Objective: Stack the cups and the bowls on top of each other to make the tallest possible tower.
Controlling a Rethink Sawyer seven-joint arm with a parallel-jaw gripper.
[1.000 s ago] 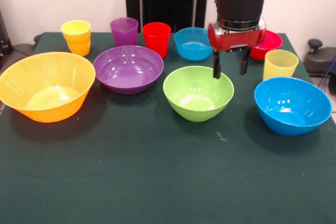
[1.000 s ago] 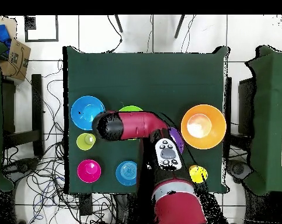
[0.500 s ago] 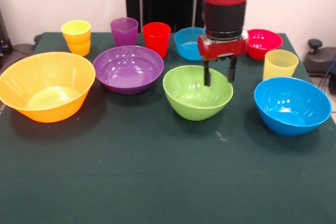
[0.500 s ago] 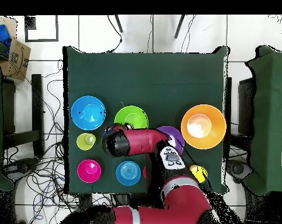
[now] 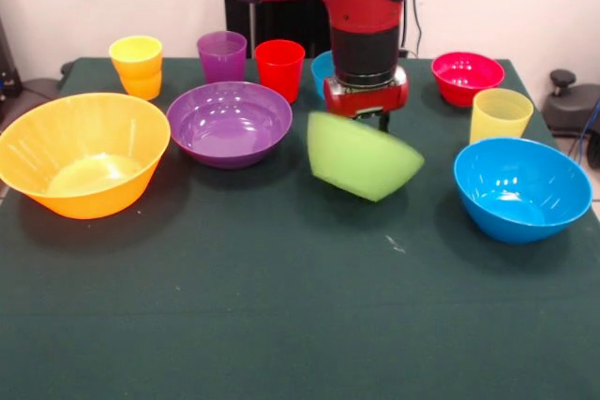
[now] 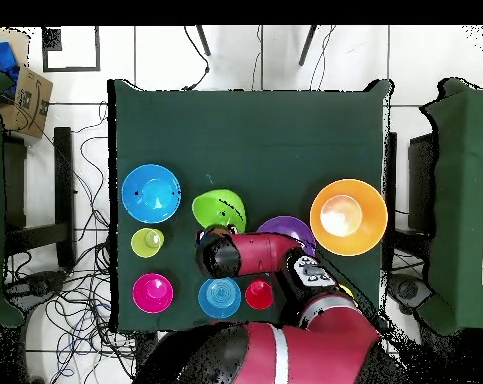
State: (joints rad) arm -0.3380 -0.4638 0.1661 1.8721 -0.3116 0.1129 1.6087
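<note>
My gripper (image 5: 366, 117), apparently pressing on the far rim of the green bowl (image 5: 361, 158), tips it up on the table, with the purple bowl (image 5: 230, 123) just left.

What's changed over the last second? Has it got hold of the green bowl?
The gripper came down from beside the pale yellow cup onto the green bowl and appears to have pushed down its far rim without gripping it. The bowl sat flat with its mouth up; now it is tipped up on the table, its underside facing the front camera. The orange bowl, purple bowl, blue bowl and the cups have not moved.
</note>
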